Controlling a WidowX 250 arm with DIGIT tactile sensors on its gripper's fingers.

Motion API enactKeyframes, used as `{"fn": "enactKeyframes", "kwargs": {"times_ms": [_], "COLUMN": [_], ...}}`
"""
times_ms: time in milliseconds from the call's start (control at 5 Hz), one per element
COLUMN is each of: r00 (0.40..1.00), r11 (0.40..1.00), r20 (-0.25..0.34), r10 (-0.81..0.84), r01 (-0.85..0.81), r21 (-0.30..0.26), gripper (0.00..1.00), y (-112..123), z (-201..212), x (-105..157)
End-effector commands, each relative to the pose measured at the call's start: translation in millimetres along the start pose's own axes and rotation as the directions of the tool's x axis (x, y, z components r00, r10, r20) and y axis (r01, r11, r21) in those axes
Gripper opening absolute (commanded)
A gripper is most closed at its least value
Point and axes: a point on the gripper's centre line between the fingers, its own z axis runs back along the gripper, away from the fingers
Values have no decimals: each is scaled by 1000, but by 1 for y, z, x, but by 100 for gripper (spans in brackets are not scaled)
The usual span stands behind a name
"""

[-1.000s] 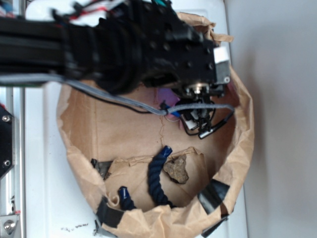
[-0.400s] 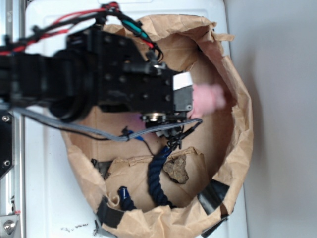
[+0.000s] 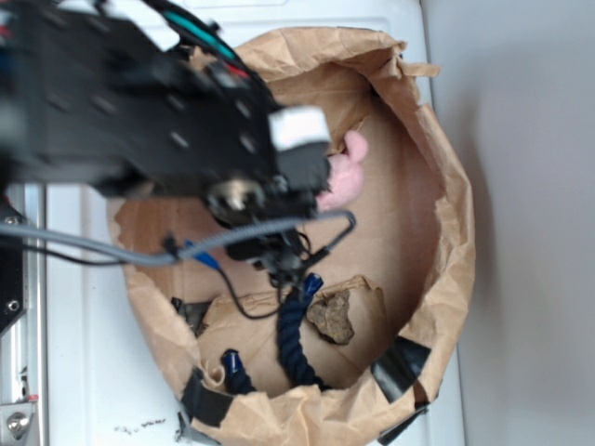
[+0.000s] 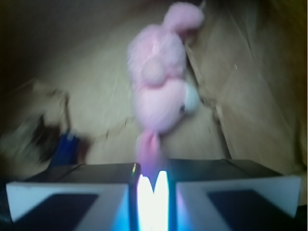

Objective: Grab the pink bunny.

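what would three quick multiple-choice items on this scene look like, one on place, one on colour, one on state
1. Where does the rope lie?
A. inside the paper bag
B. on the white surface outside it
C. draped over the arm

2. What colour is the bunny?
A. grey
B. pink
C. yellow

3. What is the gripper doing?
A. open wide above the rope
B. shut on the rock
C. shut on the bunny by a thin end

Answers:
1. A, the dark blue rope rests on the bag's floor beside the rock.
2. B, both views show pink plush.
3. C, in the wrist view the fingers close on a narrow pink part while the body hangs beyond them.
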Motion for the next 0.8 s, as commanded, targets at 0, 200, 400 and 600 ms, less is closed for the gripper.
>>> {"fn": "enactKeyframes", "kwargs": {"times_ms": [0, 200, 400, 600], "r00": [999, 994, 991, 991], "r11": [999, 998, 998, 998], "r20": [38, 89, 118, 122], "r10": [34, 63, 70, 63], "r01": [-33, -63, -69, -66], "r21": [-29, 0, -7, 15], "gripper": [100, 100, 100, 100], "y": [9, 8, 12, 6], "z": [28, 16, -4, -24], "x": [13, 11, 47, 72]}}
